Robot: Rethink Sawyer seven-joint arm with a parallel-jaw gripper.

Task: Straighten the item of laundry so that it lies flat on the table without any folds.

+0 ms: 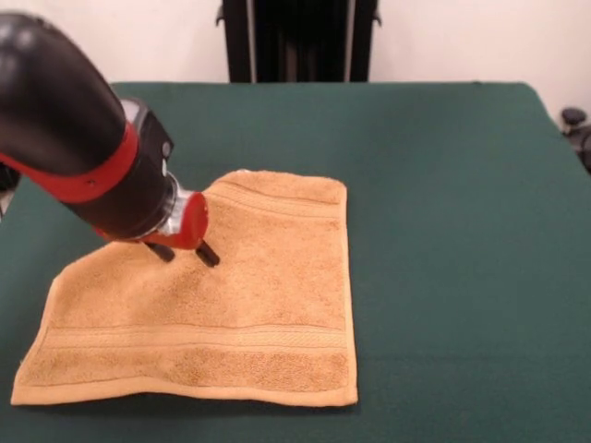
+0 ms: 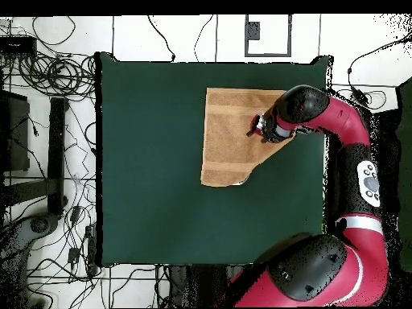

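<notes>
The pincer (image 1: 189,253) stands with its two dark tips fully parted, released, just above or touching the towel (image 1: 259,305), grasping nothing. The towel lies mostly flat on the table (image 1: 443,185), but its corner beneath the arm looks still folded.

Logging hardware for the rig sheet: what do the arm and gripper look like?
The arm is made of bulky rounded black segments with red bands and red links. The wrist ends in a silver ring and a red block. The gripper has two short black fingers. Cables show on the floor.
</notes>
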